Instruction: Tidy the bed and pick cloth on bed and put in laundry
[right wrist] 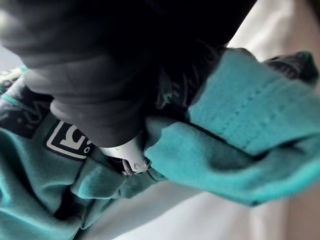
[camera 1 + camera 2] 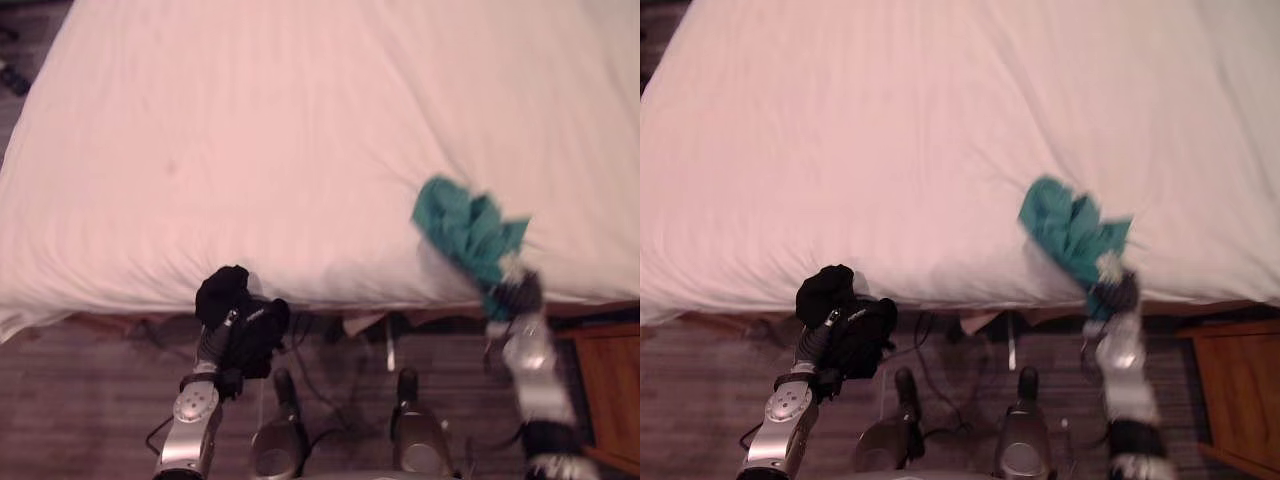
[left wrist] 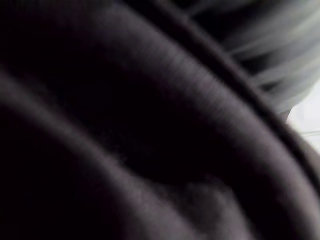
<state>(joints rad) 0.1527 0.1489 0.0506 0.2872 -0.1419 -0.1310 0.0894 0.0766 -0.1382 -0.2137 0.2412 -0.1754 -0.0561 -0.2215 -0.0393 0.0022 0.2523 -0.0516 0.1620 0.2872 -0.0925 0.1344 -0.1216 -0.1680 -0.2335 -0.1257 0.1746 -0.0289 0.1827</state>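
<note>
Two cloths show at one bed [image 2: 250, 130] under a white sheet. The teal cloth [image 2: 465, 228] is bunched at the bed's near right edge, partly lifted off the sheet. The right hand [image 2: 514, 293] is clamped on it, and a silver finger [image 1: 125, 156] is buried in its folds. The black cloth [image 2: 222, 290] is a dark lump at the near left edge. The left hand [image 2: 255, 335] is right against it, and it grips the cloth. One wooden cabinet [image 2: 612, 390] stands on the floor at the near right.
</note>
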